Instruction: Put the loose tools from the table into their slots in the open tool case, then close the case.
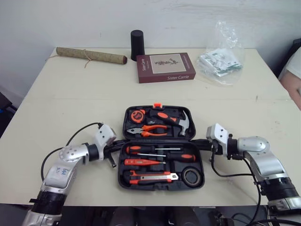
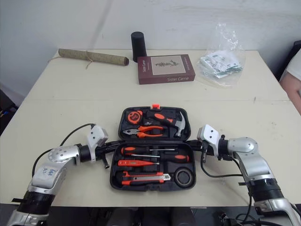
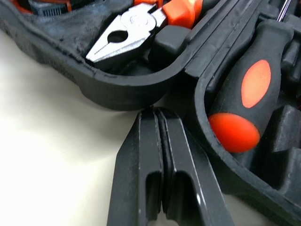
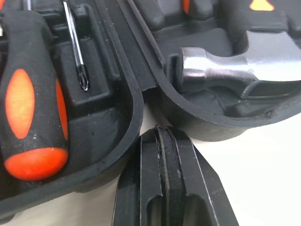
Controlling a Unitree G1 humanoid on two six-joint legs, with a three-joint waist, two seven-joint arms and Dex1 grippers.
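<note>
The black tool case lies open in the middle of the table, its lid half on the far side. The lid holds a tape measure, orange pliers and a hammer. The near half holds screwdrivers, a utility knife and a roll of black tape. My left gripper is shut and empty, its tip at the hinge notch on the case's left side. My right gripper is shut and empty at the hinge notch on the right side, near the hammer head.
Along the far edge of the table lie a rolled mat, a black cylinder, a maroon book and a clear plastic bag. A person's sleeve shows at the right edge.
</note>
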